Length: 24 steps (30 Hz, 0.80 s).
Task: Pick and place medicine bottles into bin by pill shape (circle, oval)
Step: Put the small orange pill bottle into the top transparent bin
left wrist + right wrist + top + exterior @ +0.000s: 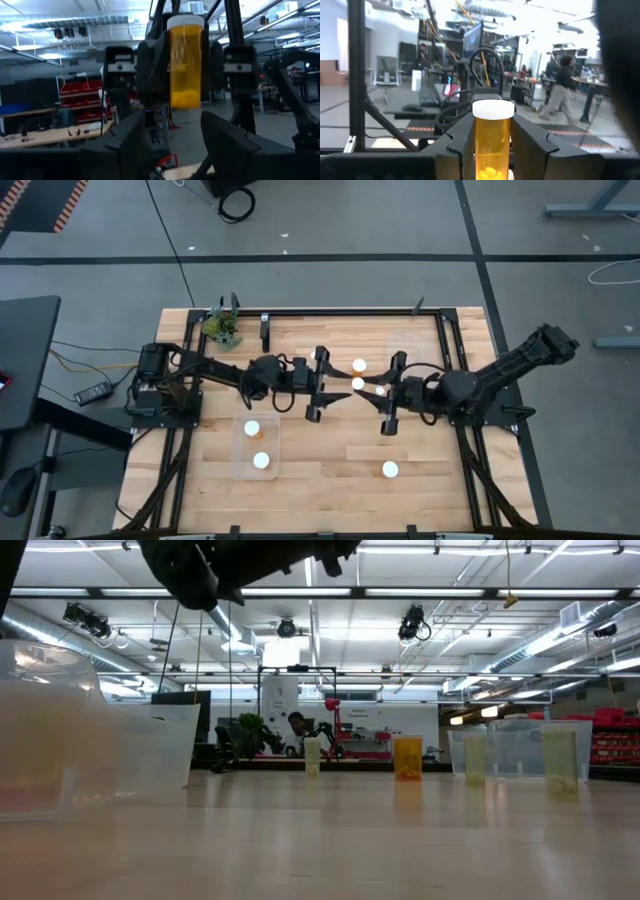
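My right gripper [375,390] is shut on an amber medicine bottle with a white cap [492,140], held above the table's middle. The same bottle [186,65] shows in the left wrist view, straight ahead of my left gripper [340,387]. My left gripper faces it from the table's left, open and empty, with its own fingers [130,145] apart. Two more white-capped bottles [358,366] [357,383] show in the high view between the two grippers. Another bottle [389,470] stands near the front edge. My right gripper pinches the bottle's amber body [492,150] between its two fingers [457,145], on opposite sides below the cap. The fingers lie level and come from the table's right. The bottle stands upright, cap up, lifted clear, with open air under its base [186,106].
A clear bin [240,450] at the front left holds two bottles [252,428] [261,461]. A small green plant [222,328] stands at the far left corner. In the low view several bottles [407,758] and clear bins [520,745] stand far off.
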Available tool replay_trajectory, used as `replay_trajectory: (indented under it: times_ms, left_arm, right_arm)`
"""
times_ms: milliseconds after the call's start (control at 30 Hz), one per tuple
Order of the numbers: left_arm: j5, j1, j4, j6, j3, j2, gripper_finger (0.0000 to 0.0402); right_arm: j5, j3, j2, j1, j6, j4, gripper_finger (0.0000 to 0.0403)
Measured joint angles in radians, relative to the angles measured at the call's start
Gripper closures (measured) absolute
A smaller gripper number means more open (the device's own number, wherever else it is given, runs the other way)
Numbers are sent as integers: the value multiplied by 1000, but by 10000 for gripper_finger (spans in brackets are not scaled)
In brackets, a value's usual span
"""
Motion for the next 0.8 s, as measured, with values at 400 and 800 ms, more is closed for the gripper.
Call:
replay_trajectory:
  times_ms: [400,800]
  left_arm:
    - [0,0,-11,0,29,0,210]
    - [0,-7,1,7,47,0,216]
  right_arm:
    - [-103,0,0,-47,-63,50,276]
    - [-139,0,0,-74,-58,46,276]
